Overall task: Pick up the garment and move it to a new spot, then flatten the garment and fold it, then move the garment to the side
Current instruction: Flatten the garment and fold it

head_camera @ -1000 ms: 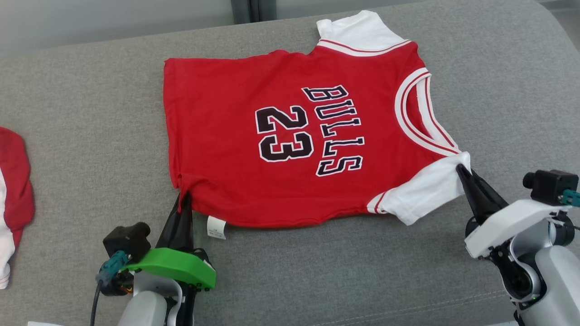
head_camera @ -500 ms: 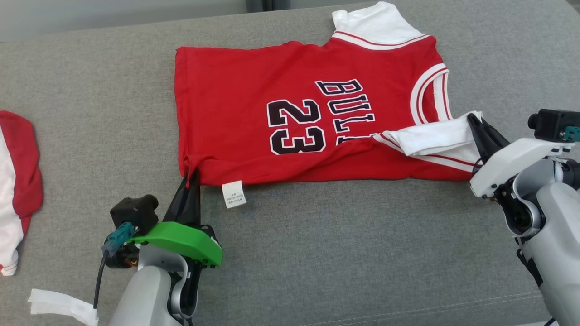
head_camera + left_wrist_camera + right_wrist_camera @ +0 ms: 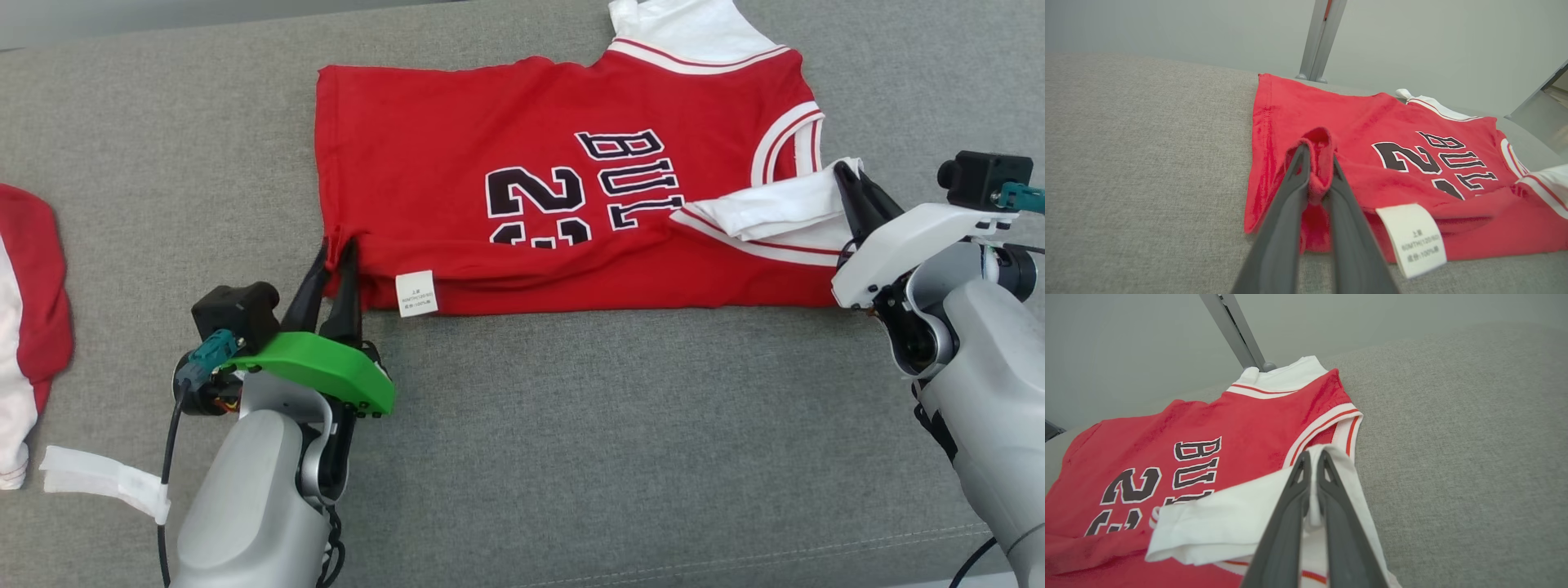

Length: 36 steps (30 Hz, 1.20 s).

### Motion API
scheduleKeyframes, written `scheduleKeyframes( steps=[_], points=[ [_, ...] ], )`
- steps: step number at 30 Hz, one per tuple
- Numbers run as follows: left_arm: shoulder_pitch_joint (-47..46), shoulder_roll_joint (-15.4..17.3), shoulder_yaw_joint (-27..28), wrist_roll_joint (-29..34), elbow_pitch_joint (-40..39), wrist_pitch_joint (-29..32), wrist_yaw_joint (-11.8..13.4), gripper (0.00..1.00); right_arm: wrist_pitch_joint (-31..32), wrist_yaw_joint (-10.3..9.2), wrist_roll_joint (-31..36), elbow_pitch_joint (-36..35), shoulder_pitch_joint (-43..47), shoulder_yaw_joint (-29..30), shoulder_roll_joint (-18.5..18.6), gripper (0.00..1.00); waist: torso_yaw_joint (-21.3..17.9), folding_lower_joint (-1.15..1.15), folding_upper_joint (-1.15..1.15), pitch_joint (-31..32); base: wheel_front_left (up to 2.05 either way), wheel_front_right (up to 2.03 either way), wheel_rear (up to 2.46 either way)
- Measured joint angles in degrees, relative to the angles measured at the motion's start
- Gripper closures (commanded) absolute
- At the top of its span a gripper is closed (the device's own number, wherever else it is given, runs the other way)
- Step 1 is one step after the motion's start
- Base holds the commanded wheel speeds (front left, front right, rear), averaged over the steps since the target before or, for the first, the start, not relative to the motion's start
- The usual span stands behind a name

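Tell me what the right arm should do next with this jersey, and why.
Probably open the right gripper and release the white sleeve. The near edge of the jersey already lies folded over, and the fingers of the left gripper stand parted around the hem corner.

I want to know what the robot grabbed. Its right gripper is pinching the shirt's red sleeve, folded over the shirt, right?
Not quite. The sleeve is white, not red. The right wrist view shows the right gripper pinching the white sleeve, folded over the red shirt.
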<state>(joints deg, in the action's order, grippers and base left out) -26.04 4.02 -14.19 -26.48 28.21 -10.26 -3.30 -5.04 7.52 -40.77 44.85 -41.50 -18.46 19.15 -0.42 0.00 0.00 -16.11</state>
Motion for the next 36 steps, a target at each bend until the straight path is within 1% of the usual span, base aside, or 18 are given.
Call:
scheduleKeyframes(
  steps=[5,8,12,18,23,28,30,32,35,36],
  points=[
    [-1.59,-0.08,-0.04,0.82,2.83,-2.42,-0.27,0.00,-4.49,0.00,-1.65,2.11,-1.10,-1.80,0.21,0.00,-0.45,0.00,0.00,0.05,0.00,0.00,0.00],
    [-1.60,0.03,0.37,0.81,4.14,-3.42,-0.53,0.00,-6.37,0.00,-2.99,2.35,-0.82,-3.11,1.11,0.00,-0.77,0.00,0.00,0.33,0.00,0.00,0.00],
    [-0.51,0.51,0.34,1.05,6.30,-3.93,-0.56,0.00,-7.68,0.00,-4.99,2.14,1.70,-5.04,2.78,0.00,-1.27,0.00,0.00,0.96,0.00,0.00,0.00],
    [0.16,1.14,-1.29,2.75,9.56,-4.03,-0.47,0.00,-8.44,0.00,-6.23,1.47,5.99,-8.60,4.68,0.00,-2.47,0.00,0.00,1.29,0.00,0.00,0.00],
    [-1.07,2.08,-1.75,4.81,12.23,-4.44,0.86,0.00,-8.94,0.00,-7.02,1.41,7.07,-10.78,4.87,0.00,-3.71,0.00,0.00,0.63,0.00,0.00,0.00],
    [-2.91,2.77,-0.33,5.44,13.57,-4.66,3.27,0.00,-9.20,0.00,-7.04,1.27,7.05,-13.12,4.26,0.00,-4.37,0.00,0.00,-0.45,0.00,0.00,0.00],
    [-3.35,3.22,0.13,5.63,14.61,-4.77,3.83,0.00,-9.27,0.00,-7.13,1.56,7.05,-13.77,4.14,0.00,-4.46,0.00,0.00,-0.86,0.00,0.00,0.00],
    [-3.35,3.21,0.22,5.59,15.52,-4.78,3.54,0.00,-9.46,0.00,-7.34,2.04,7.03,-14.22,4.04,0.00,-4.43,0.00,0.00,-1.12,0.00,0.00,0.00],
    [-3.41,2.66,-0.12,5.04,17.18,-4.78,2.00,0.00,-9.58,0.00,-7.75,2.71,6.98,-14.79,3.77,0.00,-4.19,0.00,0.00,-1.28,0.00,0.00,0.00],
    [-3.41,2.29,-0.15,4.65,17.70,-4.79,1.55,0.64,-9.68,0.00,-8.16,2.72,6.93,-15.05,3.57,0.44,-4.09,0.00,0.00,-1.29,0.00,0.00,0.00]
  ],
)
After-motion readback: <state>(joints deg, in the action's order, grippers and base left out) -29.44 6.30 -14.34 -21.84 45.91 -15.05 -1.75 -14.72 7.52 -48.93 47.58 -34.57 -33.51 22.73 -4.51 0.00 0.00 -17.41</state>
